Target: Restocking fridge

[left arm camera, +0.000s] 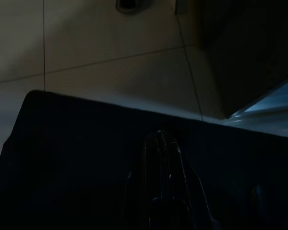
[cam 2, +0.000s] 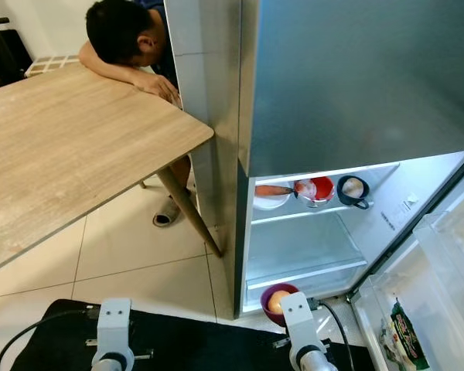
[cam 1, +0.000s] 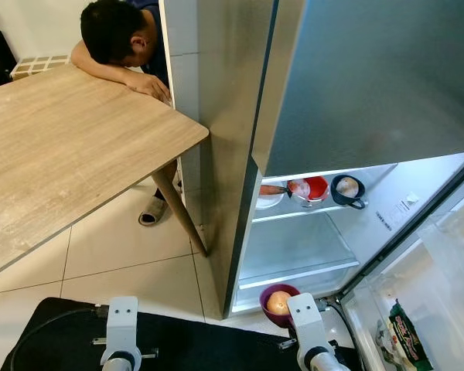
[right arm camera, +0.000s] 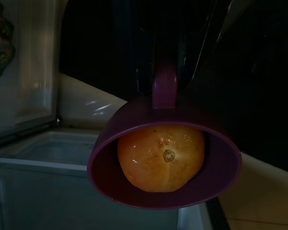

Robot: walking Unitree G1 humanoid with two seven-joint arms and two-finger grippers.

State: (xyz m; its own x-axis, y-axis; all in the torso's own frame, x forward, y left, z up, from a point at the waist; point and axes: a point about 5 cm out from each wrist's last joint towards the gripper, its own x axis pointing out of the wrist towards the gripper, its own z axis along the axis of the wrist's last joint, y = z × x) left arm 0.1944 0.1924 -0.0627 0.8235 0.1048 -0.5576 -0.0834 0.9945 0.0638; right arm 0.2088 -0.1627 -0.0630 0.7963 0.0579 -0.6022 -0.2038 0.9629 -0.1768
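My R gripper (right arm camera: 165, 72) clamped on purple cup (right arm camera: 164, 158) handle, tomato (right arm camera: 161, 157) inside, near open fridge (cam 1: 294, 247) bottom. L gripper (left arm camera: 161, 158): state unclear.

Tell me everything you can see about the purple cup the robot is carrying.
The purple cup is a round, deep mug with a matte finish and one loop handle. It holds a single orange-yellow tomato that takes up most of the inside. The right gripper is shut on the handle, so the cup hangs from it, its mouth tilted toward the wrist camera. In the head views it hangs low in front of the open fridge, by the bottom compartment, touching nothing else.
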